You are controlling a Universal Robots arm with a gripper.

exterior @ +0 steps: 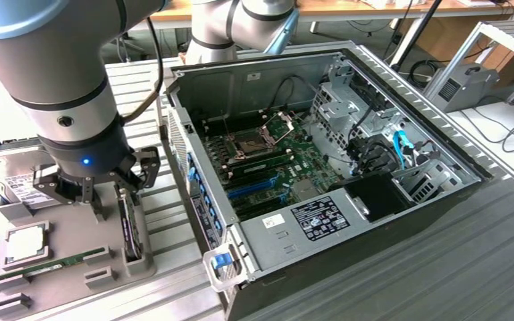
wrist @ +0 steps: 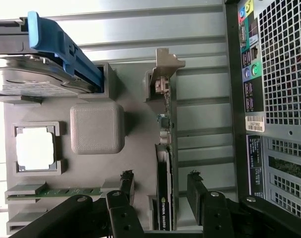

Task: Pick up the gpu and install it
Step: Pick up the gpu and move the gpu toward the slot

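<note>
The gpu (exterior: 131, 231) (wrist: 164, 173) is a slim black card standing on its edge in a slot of the grey holder tray (exterior: 65, 224) (wrist: 135, 104). Its silver bracket (wrist: 163, 69) is at the end away from my gripper. My gripper (exterior: 118, 194) (wrist: 160, 183) hangs just above the card's middle part. It is open, with one black finger (wrist: 126, 182) on each side of the card and a gap to the card on both sides. Nothing is held.
The tray also holds a silver hard drive (exterior: 7, 175) (wrist: 36, 79) with a blue rail, a processor (exterior: 27, 242) (wrist: 35, 148) and a green memory stick (exterior: 51, 263) (wrist: 56, 192). The open computer case (exterior: 436, 154) (wrist: 274, 99) lies beside the tray, with blue slots (exterior: 252, 188) on its motherboard.
</note>
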